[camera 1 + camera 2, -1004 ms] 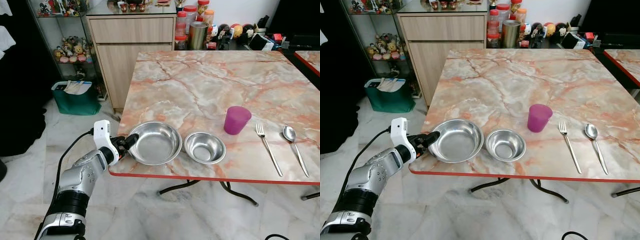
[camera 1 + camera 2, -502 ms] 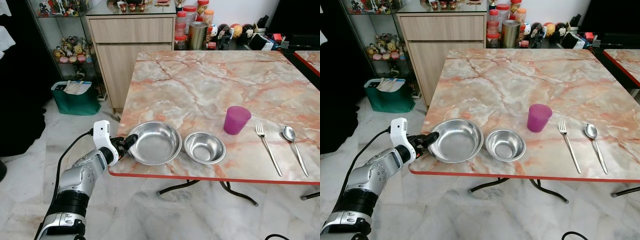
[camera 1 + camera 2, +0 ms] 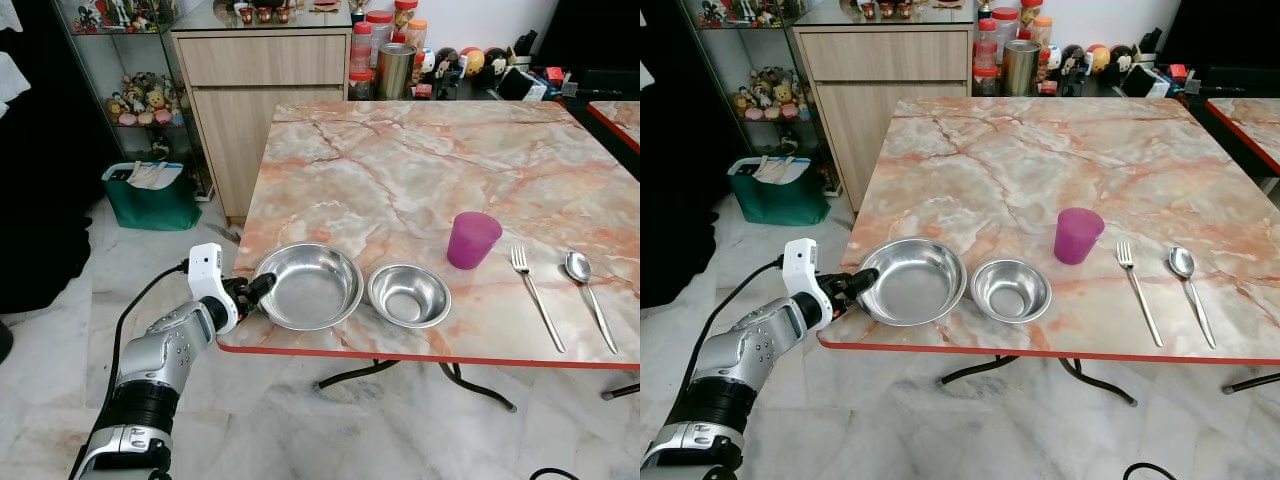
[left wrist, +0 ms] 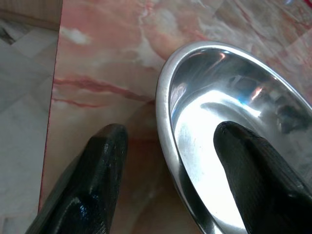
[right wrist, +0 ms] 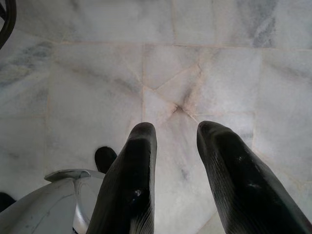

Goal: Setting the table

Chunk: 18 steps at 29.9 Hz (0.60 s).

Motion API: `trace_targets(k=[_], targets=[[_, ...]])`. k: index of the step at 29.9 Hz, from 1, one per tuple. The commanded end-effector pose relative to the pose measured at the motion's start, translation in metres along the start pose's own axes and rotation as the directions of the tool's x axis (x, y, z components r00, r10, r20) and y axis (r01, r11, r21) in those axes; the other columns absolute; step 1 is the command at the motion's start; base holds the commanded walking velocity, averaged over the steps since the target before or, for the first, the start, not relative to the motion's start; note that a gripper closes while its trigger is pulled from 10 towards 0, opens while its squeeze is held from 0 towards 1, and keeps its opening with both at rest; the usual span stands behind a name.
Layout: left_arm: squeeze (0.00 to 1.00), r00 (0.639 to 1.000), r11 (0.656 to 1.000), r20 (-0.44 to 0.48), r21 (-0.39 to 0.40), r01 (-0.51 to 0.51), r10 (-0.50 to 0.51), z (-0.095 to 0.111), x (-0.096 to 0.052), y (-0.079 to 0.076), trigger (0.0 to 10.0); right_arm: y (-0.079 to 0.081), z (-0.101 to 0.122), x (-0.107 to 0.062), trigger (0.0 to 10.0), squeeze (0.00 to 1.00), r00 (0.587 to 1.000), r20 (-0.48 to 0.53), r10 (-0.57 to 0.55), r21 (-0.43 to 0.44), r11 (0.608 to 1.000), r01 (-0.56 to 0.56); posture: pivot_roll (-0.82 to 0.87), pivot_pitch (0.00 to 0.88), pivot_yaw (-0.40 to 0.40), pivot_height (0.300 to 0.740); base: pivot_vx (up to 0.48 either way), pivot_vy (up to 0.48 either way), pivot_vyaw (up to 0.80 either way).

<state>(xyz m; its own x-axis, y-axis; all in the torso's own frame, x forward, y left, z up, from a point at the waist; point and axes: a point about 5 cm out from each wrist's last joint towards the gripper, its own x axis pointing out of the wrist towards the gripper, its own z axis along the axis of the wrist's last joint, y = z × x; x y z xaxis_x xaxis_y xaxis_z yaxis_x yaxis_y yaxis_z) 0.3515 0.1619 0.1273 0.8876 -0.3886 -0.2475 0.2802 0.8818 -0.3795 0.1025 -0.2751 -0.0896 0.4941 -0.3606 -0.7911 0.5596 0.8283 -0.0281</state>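
**Left jaws at the rim of the large bowl**

We see the left gripper (image 3: 252,291) at the near left corner of the tabletop (image 3: 420,170), low by its red edge. Its jaws are parted and stand astride the rim of the large bowl (image 3: 312,285): in the left wrist view one finger (image 4: 95,180) is outside the rim, over the marble, and the other finger (image 4: 258,175) is inside the bowl (image 4: 229,126). There is a gap between the outer finger and the rim, so the jaws are released and do not clamp the bowl. We cannot tell whether the inner finger touches the metal.

The large bowl rests on the tabletop directly ahead of the jaws. Just beyond it, on the side away from the jaws, is the small bowl (image 3: 409,294); the two rims are very near, and we cannot tell if they touch. Farther from the jaws in the same direction stands the cup (image 3: 473,239), purple and upright. Past the cup lie the fork (image 3: 536,298) and then the spoon (image 3: 590,294), side by side, apart from each other, well away from the jaws.

The right gripper (image 5: 170,141) hangs over the floor (image 5: 234,63), which is of pale marble tiles. Its jaws are released, with a clear gap between the two fingers and nothing between them.

Behind the tabletop stands a cabinet (image 3: 262,90) of wood, and beside it a green bin (image 3: 152,197) on the floor.
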Motion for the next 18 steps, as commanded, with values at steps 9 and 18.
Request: trace_targets(k=[9, 18], targets=[[0.0, 0.999, 1.0, -0.042, 0.016, -0.008, 0.009, -0.0058, 0.0019, -0.0017, 10.0, -0.0013, -0.0017, -0.0006, 10.0, 0.0, 1.0, -0.004, -0.01, 0.013, 1.0, 0.01, 0.09, 0.119, 0.012, 0.74, 0.0, 0.0, 0.0], [0.0, 0.999, 1.0, -0.047, 0.019, -0.01, 0.011, -0.0058, 0.0017, -0.0018, 0.0, -0.0012, -0.0018, -0.0006, 10.0, 0.0, 1.0, -0.004, -0.01, 0.013, 1.0, 0.01, 0.09, 0.119, 0.011, 0.74, 0.0, 0.0, 0.0]])
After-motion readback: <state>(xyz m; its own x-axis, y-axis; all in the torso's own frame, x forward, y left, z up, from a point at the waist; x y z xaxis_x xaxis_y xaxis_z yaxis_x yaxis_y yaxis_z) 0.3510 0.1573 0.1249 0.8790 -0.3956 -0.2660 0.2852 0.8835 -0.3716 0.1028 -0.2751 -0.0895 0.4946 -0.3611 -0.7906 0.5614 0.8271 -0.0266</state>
